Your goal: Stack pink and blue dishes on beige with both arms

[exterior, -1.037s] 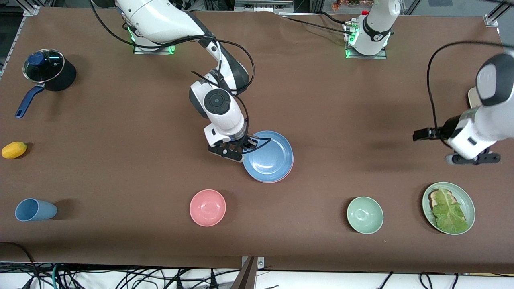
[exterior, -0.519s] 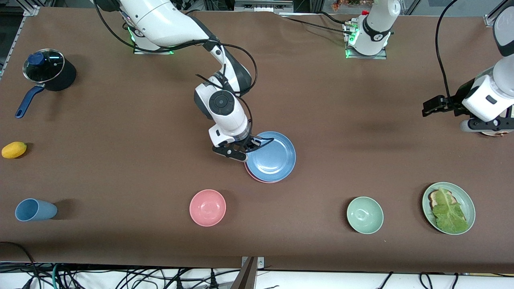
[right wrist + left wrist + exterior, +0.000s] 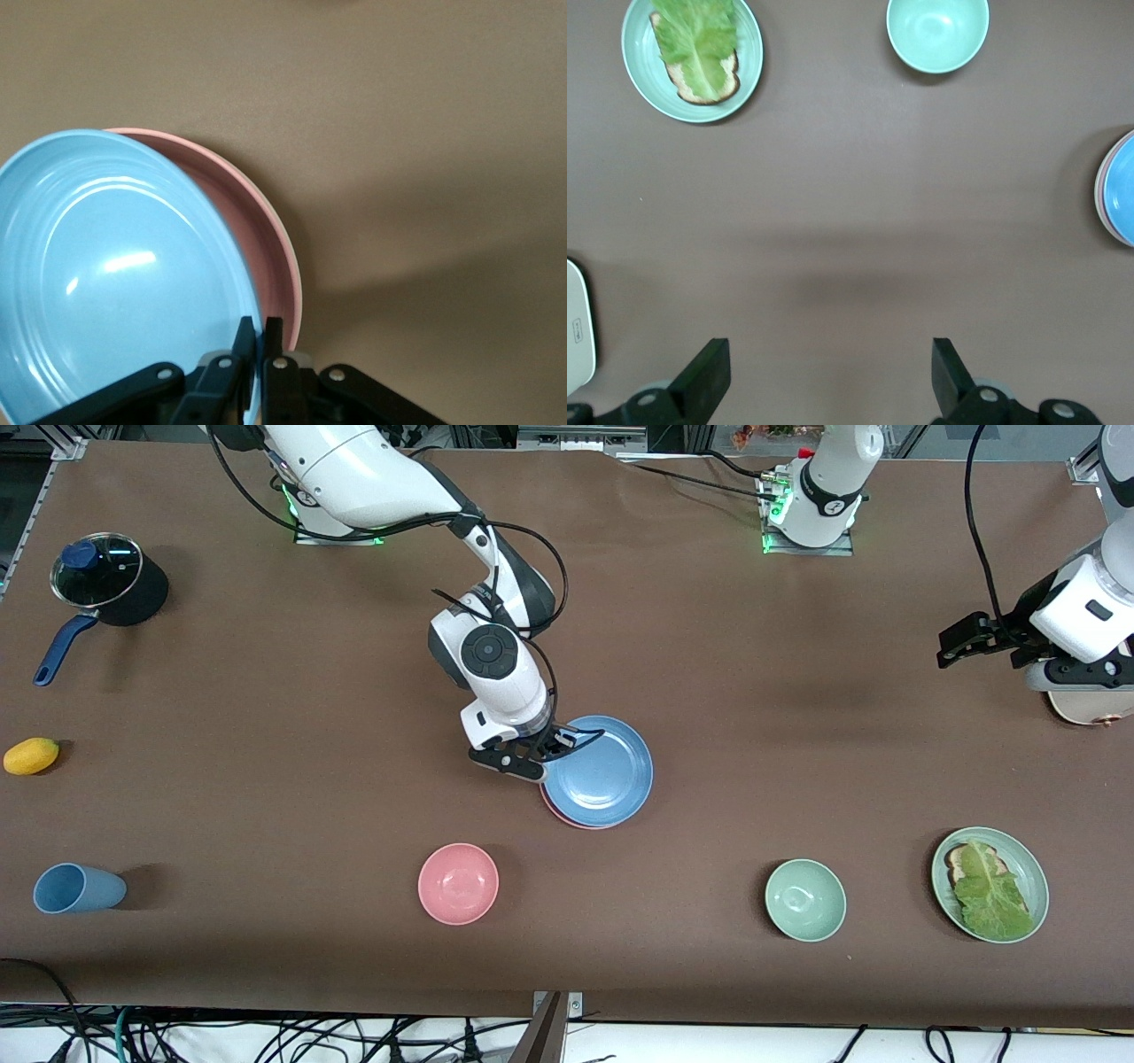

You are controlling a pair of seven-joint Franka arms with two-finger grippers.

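My right gripper (image 3: 547,755) jaws are clamped on the blue plate (image 3: 602,771) rim, atop the pink plate (image 3: 270,239). Left gripper (image 3: 824,376) jaws wide apart, empty, over bare worktop (image 3: 753,691).

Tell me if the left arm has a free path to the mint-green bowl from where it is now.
Probably yes. The left gripper hangs open and empty over bare table, and nothing stands between it and the mint-green bowl. The lettuce plate lies beside the bowl, apart from it.

Bright, even overhead light; soft shadows, perhaps slight glare.
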